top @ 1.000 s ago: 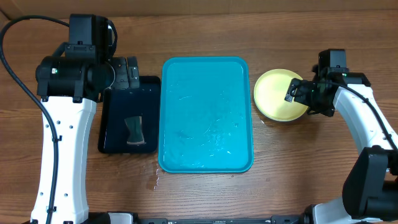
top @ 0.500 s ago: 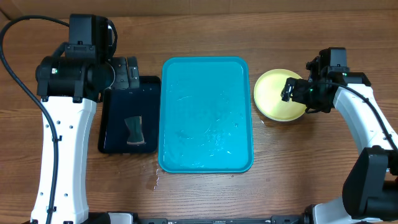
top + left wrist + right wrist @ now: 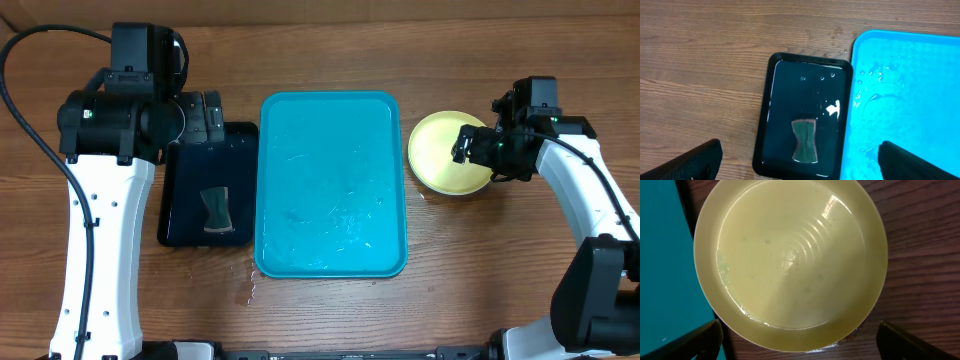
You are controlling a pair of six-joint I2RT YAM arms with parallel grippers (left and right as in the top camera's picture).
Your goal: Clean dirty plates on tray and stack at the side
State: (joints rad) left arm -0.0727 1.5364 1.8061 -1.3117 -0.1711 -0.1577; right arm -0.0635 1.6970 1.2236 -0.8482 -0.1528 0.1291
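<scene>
The turquoise tray point(image 3: 332, 182) lies mid-table, wet, with no plate on it; its edge shows in the left wrist view point(image 3: 905, 100) and the right wrist view point(image 3: 660, 255). A pale yellow-green plate point(image 3: 440, 152) sits on the wood right of the tray and fills the right wrist view point(image 3: 790, 255). Any plates under it are hidden, and no light blue plate shows. My right gripper point(image 3: 478, 150) point(image 3: 797, 345) hovers open over the plate's right side, holding nothing. My left gripper point(image 3: 205, 118) point(image 3: 800, 167) is open and empty above the black tray.
A narrow black tray point(image 3: 190, 195) point(image 3: 785, 90) lies left of the turquoise tray, holding water and a dark sponge point(image 3: 216, 211) point(image 3: 805, 141). Water drops lie on the wood near the turquoise tray's front left corner point(image 3: 250, 288). Bare wooden table surrounds everything.
My right gripper has shifted slightly left and away from the table's front edge over the plate. The left arm, trays and plate have not moved.
</scene>
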